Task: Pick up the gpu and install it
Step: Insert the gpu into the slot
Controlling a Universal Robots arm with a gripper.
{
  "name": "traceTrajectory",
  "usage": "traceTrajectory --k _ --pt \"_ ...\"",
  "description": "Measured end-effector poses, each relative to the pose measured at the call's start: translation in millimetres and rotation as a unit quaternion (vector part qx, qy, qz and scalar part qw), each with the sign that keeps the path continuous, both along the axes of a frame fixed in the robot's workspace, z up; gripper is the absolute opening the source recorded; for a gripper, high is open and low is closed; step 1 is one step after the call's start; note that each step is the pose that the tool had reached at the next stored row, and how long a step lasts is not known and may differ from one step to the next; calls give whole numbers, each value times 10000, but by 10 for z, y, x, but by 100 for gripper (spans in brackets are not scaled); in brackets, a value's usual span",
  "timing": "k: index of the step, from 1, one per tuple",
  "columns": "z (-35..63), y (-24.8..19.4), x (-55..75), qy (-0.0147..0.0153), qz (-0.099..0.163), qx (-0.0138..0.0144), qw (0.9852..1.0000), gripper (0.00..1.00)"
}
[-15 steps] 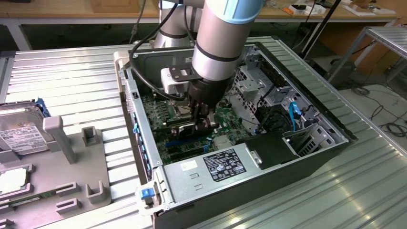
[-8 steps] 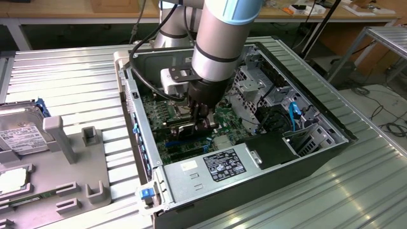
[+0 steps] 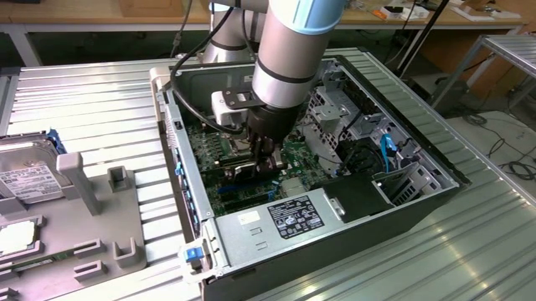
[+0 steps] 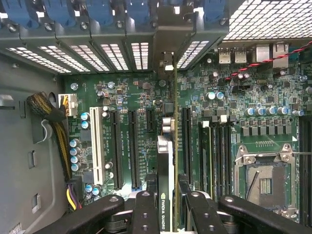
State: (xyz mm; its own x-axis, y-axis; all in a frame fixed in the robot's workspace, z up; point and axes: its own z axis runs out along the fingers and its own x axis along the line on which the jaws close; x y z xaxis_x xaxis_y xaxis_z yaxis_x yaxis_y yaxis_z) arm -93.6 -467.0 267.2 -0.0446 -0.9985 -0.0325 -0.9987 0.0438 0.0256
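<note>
One ribbed metal table (image 3: 469,251) carries an open black-and-silver case (image 3: 393,232) lying on its side, and the grey arm (image 3: 289,50) reaches straight down into it. At the exterior view's left sits a grey moulded tray (image 3: 92,226), with a silver hard drive (image 3: 25,175) in it. A green motherboard (image 4: 136,92) covers the floor of the case, and a boxy silver power supply (image 3: 268,226) with a printed label lies at the near end.

The gripper (image 3: 268,164) hangs low over the board. Seen from the wrist, the gripper (image 4: 168,197) has its black fingers (image 4: 145,212) clamped on the gpu (image 4: 165,161), one on each face. The gpu stands on edge between them, thin and upright, running from the fingers toward the perforated rear openings of the case. It lies between two long black slots (image 4: 132,146); whether it is seated I cannot tell.

The wrist view gives the card's white-lettered label, a long white slot (image 4: 97,146), the square metal CPU socket (image 4: 263,178) and a yellow-and-black cable bundle (image 4: 53,126). The exterior view gives the arm, table and tray.
</note>
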Motion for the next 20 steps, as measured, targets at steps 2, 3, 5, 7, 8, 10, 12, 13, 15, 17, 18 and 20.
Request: traceTrajectory --k 2,3,5,7,8,10,12,13,15,17,18,20 --pt "-2 0 0 -1 1 -9 10000 27" --pt "-2 0 0 -1 1 -9 10000 27" --pt "-4 -1 0 -1 0 -9 10000 27" --pt "-8 -1 0 -1 1 -8 10000 27" --pt "-11 -1 0 -1 1 -8 10000 27" --pt "-23 -1 0 -1 4 -9 10000 27" --pt "-25 -1 0 -1 4 -10 10000 27" --pt "-26 -1 0 -2 4 -9 10000 27" --pt "-26 -1 0 -1 5 -8 10000 27" --pt "-26 -1 0 -1 4 -8 10000 27" --pt "-26 -1 0 -1 4 -9 10000 27" --pt "-24 0 0 -1 4 -7 10000 27"
